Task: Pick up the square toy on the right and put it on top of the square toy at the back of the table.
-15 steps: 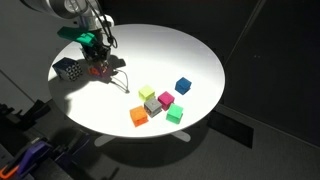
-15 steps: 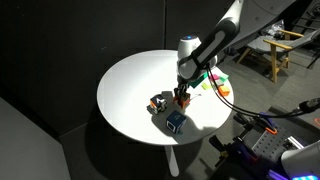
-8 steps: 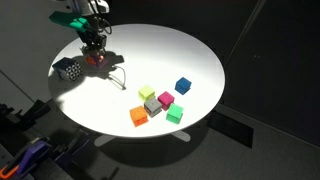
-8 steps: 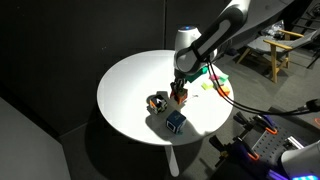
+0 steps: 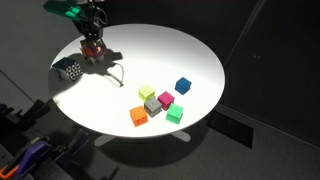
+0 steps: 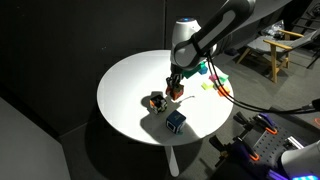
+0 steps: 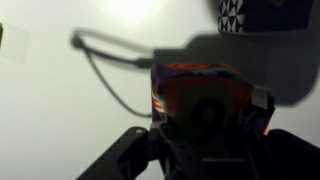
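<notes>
Wrist view, red square toy point(image 7: 200, 85) gripped between the claw's fingers, claw point(image 5: 92, 44) closed on it, held over the white round table point(image 5: 190, 50) near its edge, checkered square toy point(image 5: 68, 69) close beside at the rim

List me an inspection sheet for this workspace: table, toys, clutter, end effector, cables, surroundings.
Surface: round white table, brightly lit.
Job's things: orange-red cube gripped, well clear of the table; blue patterned cube near the table's edge.
Clutter: six coloured cubes grouped together; small dark toy, too small to identify.
Grippers: end effector shut on the orange-red cube.
Cables: thin dark cable along the robot arm, its shadow on the table.
Surroundings: dark walls; wooden chair in the background.
</notes>
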{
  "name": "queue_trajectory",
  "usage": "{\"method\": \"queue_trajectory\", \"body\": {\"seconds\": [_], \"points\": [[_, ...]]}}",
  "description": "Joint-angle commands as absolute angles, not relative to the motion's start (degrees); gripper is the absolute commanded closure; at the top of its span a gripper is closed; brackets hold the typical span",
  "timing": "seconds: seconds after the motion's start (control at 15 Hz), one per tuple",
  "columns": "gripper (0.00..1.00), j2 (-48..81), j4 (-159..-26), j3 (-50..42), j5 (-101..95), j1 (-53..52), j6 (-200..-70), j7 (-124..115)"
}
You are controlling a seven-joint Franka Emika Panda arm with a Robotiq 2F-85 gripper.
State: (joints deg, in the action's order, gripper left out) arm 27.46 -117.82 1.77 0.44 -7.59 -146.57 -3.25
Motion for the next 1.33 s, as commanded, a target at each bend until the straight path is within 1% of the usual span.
{"method": "queue_trajectory", "body": {"seconds": [0.0,0.87,1.27], "points": [[0.81,27.0,-116.0,3.4,1.5,-7.0,-144.8,-3.5],[0.81,30.9,-109.1,3.7,1.0,-9.9,-139.9,-9.8],[0.81,33.2,-106.1,3.1,0.8,-12.0,-139.7,-15.2]]}}
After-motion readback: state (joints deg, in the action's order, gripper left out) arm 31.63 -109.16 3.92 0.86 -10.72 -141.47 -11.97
